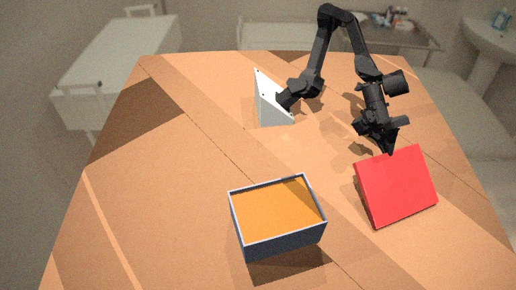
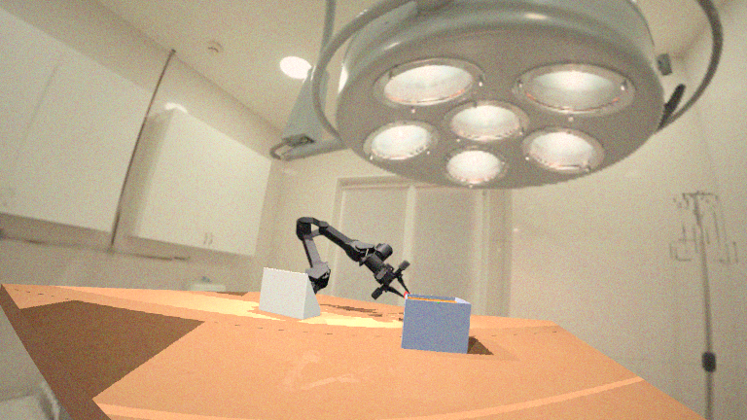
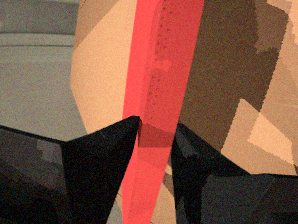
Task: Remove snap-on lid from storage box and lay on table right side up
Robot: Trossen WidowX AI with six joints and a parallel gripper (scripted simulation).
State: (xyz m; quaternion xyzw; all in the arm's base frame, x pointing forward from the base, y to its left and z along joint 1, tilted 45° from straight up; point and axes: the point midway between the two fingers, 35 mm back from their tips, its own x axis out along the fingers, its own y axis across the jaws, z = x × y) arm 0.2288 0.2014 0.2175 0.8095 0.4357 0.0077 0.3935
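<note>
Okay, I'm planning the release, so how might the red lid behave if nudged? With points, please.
The red lid (image 1: 396, 187) (image 3: 170, 65) looks stiff, its panel showing no sag. Its smooth, flat face probably won't roll. Gripped at one edge by the fingers (image 1: 390, 154), it may pivot there.
</note>
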